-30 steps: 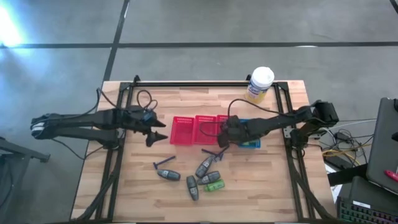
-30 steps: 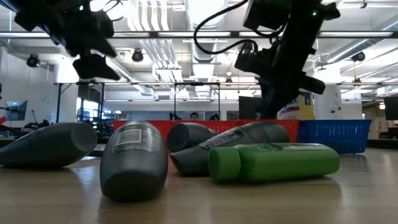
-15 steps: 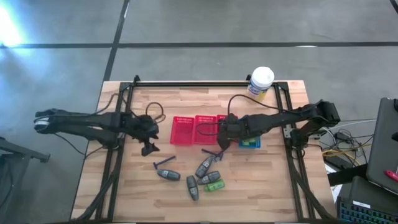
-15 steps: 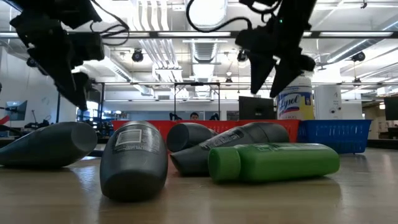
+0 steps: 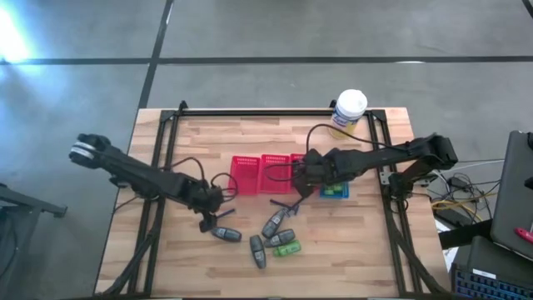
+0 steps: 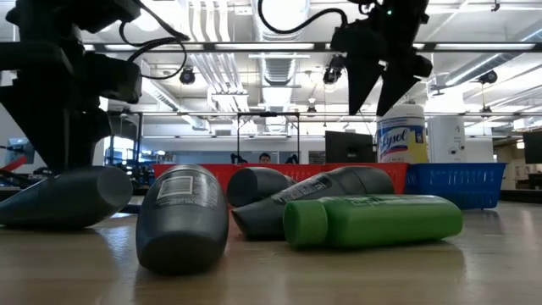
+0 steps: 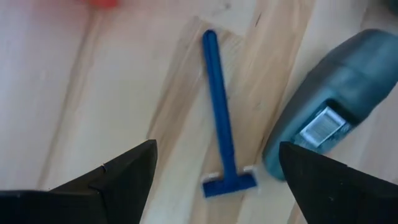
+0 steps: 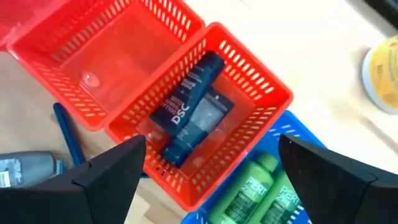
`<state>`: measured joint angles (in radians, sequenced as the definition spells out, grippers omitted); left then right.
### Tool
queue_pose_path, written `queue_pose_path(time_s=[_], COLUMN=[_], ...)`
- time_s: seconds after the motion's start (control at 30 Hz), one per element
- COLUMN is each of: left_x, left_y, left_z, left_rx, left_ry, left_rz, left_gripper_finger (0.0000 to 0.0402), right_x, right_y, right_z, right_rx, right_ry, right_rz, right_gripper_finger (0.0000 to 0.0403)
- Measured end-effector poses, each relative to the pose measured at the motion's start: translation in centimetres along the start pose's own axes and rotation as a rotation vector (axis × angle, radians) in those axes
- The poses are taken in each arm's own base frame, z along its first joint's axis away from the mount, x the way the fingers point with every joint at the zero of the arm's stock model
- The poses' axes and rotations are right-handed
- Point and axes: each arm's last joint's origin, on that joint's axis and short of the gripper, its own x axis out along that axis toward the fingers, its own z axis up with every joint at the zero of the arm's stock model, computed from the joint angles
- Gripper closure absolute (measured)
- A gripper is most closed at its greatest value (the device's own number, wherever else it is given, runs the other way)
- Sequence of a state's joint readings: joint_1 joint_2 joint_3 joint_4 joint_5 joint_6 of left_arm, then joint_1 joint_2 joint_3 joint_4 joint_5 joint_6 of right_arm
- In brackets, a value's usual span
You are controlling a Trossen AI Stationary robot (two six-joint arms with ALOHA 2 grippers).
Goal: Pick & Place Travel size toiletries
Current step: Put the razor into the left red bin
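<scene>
Several grey bottles (image 5: 274, 223) and a green bottle (image 5: 286, 248) lie on their sides on the wooden table, near its front. A blue razor (image 7: 221, 134) lies flat beside a grey bottle (image 7: 329, 121). My left gripper (image 7: 214, 186) hangs open just above the razor (image 5: 220, 217), one finger on either side of it, touching nothing. My right gripper (image 8: 217, 186) stands open above a red basket (image 8: 261, 93); a dark blue tube (image 8: 189, 118) lies on that basket's floor. Green bottles (image 8: 261, 193) lie in the blue basket (image 5: 336, 192).
Two more red baskets (image 5: 244, 174) stand in a row at mid-table. A second blue razor (image 5: 287, 203) lies in front of them. A white-and-yellow canister (image 5: 348, 111) stands at the far right. A black frame rail (image 5: 166, 158) borders the table.
My left gripper has swung from the table's left toward the near edge and the razor, sinking and tipping to point more steeply down. My right gripper has opened and risen above the red basket.
</scene>
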<state>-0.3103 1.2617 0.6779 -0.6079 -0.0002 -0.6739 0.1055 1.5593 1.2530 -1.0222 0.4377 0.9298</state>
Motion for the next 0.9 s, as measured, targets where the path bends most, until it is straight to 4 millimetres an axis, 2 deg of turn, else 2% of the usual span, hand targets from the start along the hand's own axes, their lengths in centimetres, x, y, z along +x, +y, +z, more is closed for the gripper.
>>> queue_pose_path(time_s=[0.23, 0.37, 0.5, 0.67, 0.8, 0.9], left_x=[2.4, 3.7, 4.1, 3.9, 2.5, 1.0], left_y=[-0.8, -0.7, -0.8, -0.9, -1.0, -0.7], left_z=[0.5, 0.5, 0.6, 0.8, 1.5, 2.5], left_rx=[-0.009, -0.027, -0.019, -0.020, -0.080, -0.187], left_ry=[0.020, 0.038, 0.055, 0.048, 0.012, -0.047], left_rz=[0.037, 0.090, 0.116, 0.109, 0.036, 0.002], left_gripper_finger=[0.0115, 0.0154, 0.0204, 0.0295, 0.0374, 0.0377], right_x=[-0.8, -1.4, -1.9, -2.7, -3.2, -3.4], right_y=[-2.4, -4.3, -6.3, -8.0, -8.7, -9.0], right_z=[-1.1, -2.0, -3.3, -4.0, -4.2, -4.3], right_rx=[-0.004, 0.066, 0.126, 0.138, 0.152, 0.155], right_ry=[-0.044, -0.064, -0.089, -0.123, -0.154, -0.173], right_rz=[-0.070, -0.058, -0.043, -0.016, -0.005, -0.009], right_gripper_finger=[0.0060, 0.0073, 0.0087, 0.0105, 0.0114, 0.0119])
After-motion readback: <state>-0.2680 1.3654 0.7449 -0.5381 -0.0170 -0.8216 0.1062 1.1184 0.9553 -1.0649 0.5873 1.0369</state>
